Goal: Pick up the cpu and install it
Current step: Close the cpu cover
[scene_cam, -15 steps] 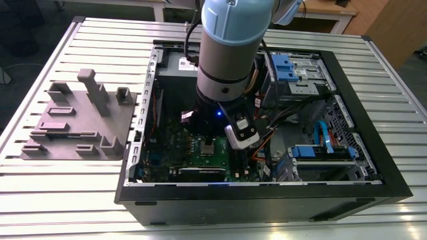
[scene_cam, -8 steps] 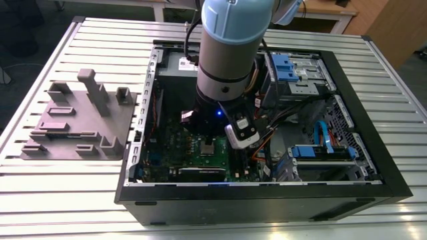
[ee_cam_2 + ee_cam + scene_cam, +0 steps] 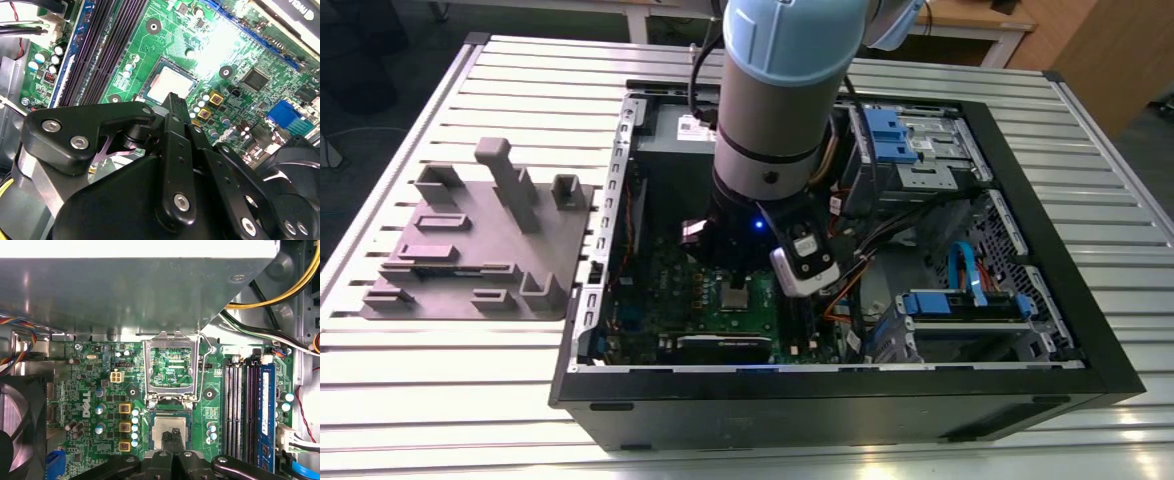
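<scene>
Install step in hand. Hand (image 3: 172, 436) hangs low inside PC case (image 3: 1067, 395), fingers pinched together, tips on or just above cpu (image 3: 167, 432), which sits in socket directly beneath. Load frame (image 3: 171, 365) stands open beyond. Next calls for confirming seating.

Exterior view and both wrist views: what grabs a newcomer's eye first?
The grey-and-blue arm plunging into the open computer case dominates the exterior view. In both wrist views, the claw sits just over the cpu, which lies in its socket on the green motherboard, below the raised metal socket frame.
</scene>
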Robot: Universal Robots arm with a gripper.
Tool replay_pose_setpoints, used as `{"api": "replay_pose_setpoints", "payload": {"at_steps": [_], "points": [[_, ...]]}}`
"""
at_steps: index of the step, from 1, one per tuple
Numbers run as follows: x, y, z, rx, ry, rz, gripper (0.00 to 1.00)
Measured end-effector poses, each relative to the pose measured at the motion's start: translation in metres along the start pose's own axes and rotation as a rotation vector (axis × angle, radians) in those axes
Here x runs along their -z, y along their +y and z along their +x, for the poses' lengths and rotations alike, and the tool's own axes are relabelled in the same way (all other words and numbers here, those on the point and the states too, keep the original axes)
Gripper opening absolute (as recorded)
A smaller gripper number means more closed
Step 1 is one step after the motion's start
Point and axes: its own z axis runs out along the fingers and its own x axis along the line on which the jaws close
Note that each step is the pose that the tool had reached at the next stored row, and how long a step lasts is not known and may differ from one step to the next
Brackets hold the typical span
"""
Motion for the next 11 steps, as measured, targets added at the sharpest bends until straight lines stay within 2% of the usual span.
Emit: {"api": "replay_pose_setpoints", "payload": {"at_steps": [11], "points": [[0.0031,0.0000,0.0001,0.000,0.0000,0.0000,0.10]]}}
